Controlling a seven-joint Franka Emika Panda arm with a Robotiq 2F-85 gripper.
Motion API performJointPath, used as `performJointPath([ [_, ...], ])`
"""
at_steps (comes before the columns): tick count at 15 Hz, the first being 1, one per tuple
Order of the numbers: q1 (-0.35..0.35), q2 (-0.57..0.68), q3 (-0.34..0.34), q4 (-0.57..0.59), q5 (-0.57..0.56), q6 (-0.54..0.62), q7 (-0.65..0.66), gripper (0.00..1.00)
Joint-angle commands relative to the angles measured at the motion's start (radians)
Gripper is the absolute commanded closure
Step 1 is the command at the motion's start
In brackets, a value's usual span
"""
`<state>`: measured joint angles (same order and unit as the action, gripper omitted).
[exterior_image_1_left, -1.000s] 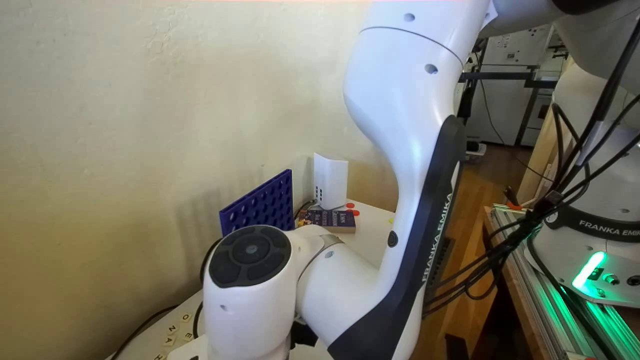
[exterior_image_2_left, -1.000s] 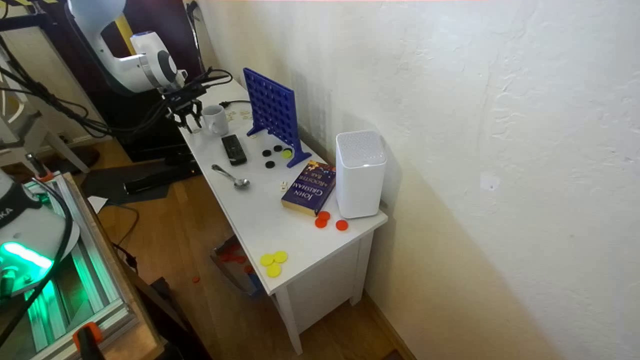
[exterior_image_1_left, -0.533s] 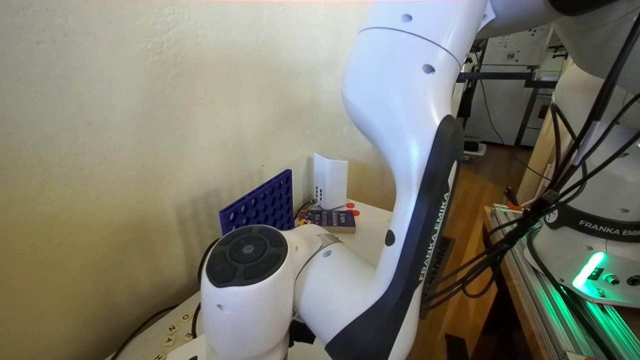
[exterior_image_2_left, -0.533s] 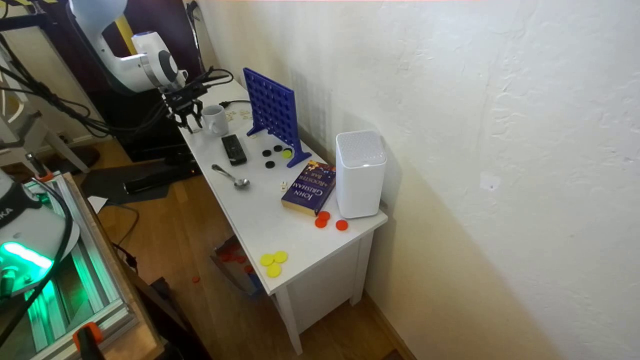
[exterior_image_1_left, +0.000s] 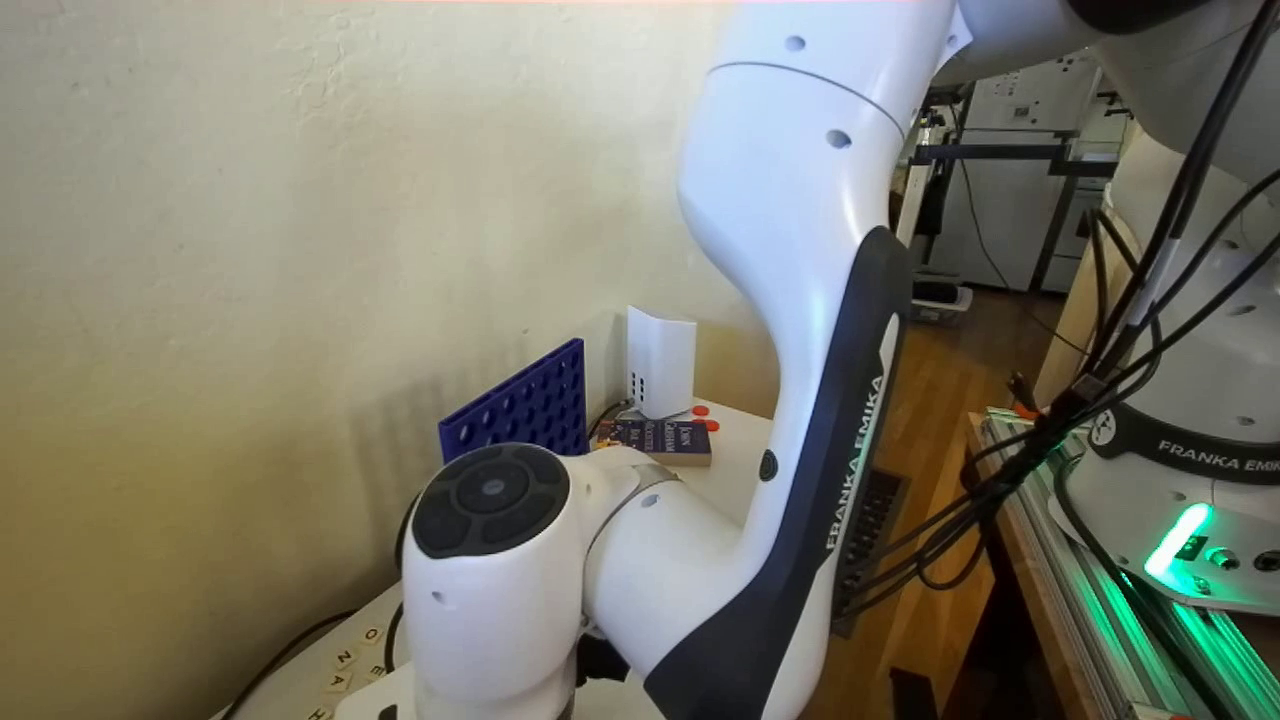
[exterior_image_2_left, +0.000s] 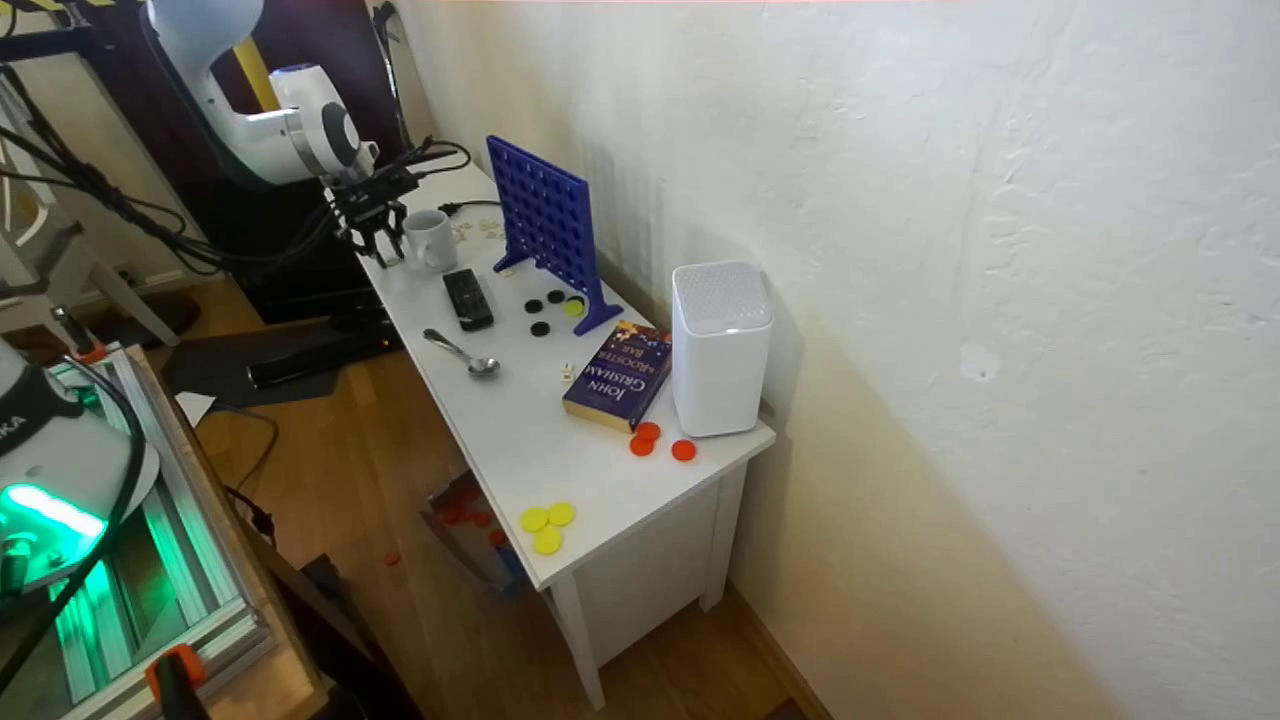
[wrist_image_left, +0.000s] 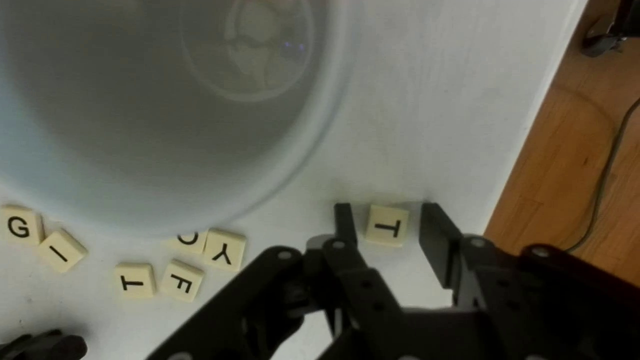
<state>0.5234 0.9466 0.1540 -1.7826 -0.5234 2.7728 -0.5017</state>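
- Gripper (wrist_image_left: 386, 212), at the far left end of the white table (exterior_image_2_left: 510, 440) in an exterior view: pointing down, fingers standing apart astride letter tile T (wrist_image_left: 387, 226).
- Letter tile T: flat on the table, a gap showing on either side.
- White mug (exterior_image_2_left: 428, 238): upright, just right of the gripper.
- Metal spoon (exterior_image_2_left: 480, 366): nearer than the mug.
- Black remote control (exterior_image_2_left: 468, 300): between mug and spoon.
- Loose letter tiles (wrist_image_left: 135, 281): beyond the mug; G, I, F and Y legible.
- Blue Connect Four grid (exterior_image_2_left: 545, 220): upright, black discs (exterior_image_2_left: 540, 328) at its near left.
- Yellow discs (exterior_image_2_left: 547, 541): three, at the table's near end.
- Grisham paperback (exterior_image_2_left: 620, 375): flat, cover up.
- Red discs (exterior_image_2_left: 683, 450): three, just beside the paperback.
- White router (exterior_image_2_left: 722, 350): upright, rightmost.
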Motion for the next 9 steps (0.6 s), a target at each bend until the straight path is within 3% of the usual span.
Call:
performJointPath([
  [1, -0.036, 0.027, 0.04, 0.031, -0.013, -0.027, -0.032, 0.61],
  [4, -0.051, 0.036, 0.057, 0.041, -0.009, -0.038, -0.05, 0.68],
  [6, -0.055, 0.035, 0.063, 0.042, -0.009, -0.044, -0.054, 0.92],
  [9, -0.055, 0.03, 0.062, 0.042, -0.012, -0.05, -0.055, 0.97],
])
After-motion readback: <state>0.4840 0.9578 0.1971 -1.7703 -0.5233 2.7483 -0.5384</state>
